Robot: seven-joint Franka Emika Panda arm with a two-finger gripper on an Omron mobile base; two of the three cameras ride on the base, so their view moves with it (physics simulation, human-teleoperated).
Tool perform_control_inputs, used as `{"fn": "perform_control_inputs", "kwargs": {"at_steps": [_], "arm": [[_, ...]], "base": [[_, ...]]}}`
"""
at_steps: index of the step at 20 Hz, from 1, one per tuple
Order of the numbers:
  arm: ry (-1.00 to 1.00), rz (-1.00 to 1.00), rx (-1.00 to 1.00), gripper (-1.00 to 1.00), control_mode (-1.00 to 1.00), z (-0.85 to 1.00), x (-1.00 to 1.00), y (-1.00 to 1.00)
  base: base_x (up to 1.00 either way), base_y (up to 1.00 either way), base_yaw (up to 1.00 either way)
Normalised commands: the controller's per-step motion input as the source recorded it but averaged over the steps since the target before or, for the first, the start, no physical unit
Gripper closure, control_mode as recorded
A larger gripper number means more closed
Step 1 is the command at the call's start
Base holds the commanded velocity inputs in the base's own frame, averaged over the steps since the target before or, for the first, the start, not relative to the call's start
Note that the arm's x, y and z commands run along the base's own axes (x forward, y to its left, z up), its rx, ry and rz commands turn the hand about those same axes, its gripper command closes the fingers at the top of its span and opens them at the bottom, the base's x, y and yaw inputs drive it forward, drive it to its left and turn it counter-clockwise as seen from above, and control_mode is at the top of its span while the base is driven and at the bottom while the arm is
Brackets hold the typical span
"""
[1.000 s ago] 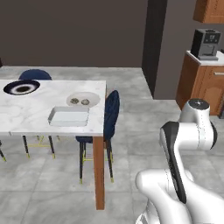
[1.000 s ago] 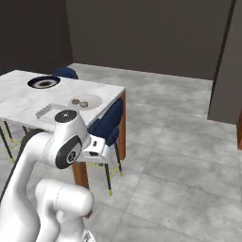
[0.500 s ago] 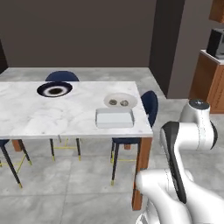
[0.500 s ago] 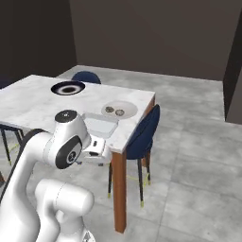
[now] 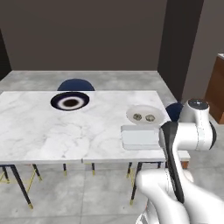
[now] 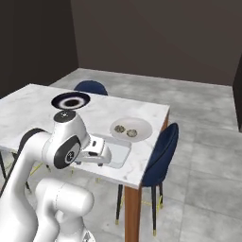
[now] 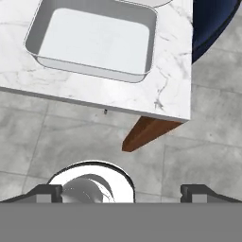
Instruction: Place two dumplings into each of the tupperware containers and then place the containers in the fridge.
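On the marble tabletop (image 5: pixel 52 135), going left to right, a navy-and-white plate (image 5: pixel 70 102) is seen toward the far edge, well apart from the task's things. Further right, near the right-hand edge, a pale round plate (image 5: pixel 145 115) carries two dumplings (image 5: pixel 144 117) lying side by side, apart from each other. Just in front of that plate, at the near edge by the right corner, a tupperware container (image 5: pixel 141 137) is set down empty; whether a second tray is stacked beneath it cannot be told from these views.

The gripper (image 7: pixel 122 191) is held off the table, beyond its near edge and above the floor, with the jaws spread wide and nothing between them.

The dumplings are judged to be light, soft and somewhat lumpy, so a gentle pinch across the middle of each one, from above, is called for; too hard a squeeze is likely to deform them. The container is judged to be light, fairly stiff and smooth-walled, and is best taken by one low wall, a finger inside and a finger outside, since its width looks too great to be spanned.
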Motion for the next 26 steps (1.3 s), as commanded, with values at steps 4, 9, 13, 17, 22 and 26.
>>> {"fn": "perform_control_inputs", "kwargs": {"at_steps": [4,9,13,17,22,26], "arm": [[0.00,0.00,0.00,-1.00,1.00,0.00,0.00,0.00],[0.00,0.00,0.00,-1.00,-1.00,0.00,0.00,0.00],[0.00,-0.07,0.00,-1.00,-1.00,0.00,0.30,0.09],[0.02,-0.07,0.00,-1.00,-1.00,0.00,0.92,0.09],[0.09,0.00,0.05,-1.00,-1.00,0.01,1.00,0.00],[0.21,0.12,0.00,-1.00,-1.00,0.11,1.00,-0.02]], "base": [[0.82,0.00,0.00],[0.22,0.00,0.00],[0.00,0.00,0.00],[0.00,0.00,0.00],[0.00,0.00,0.00],[0.00,0.00,0.00]]}}
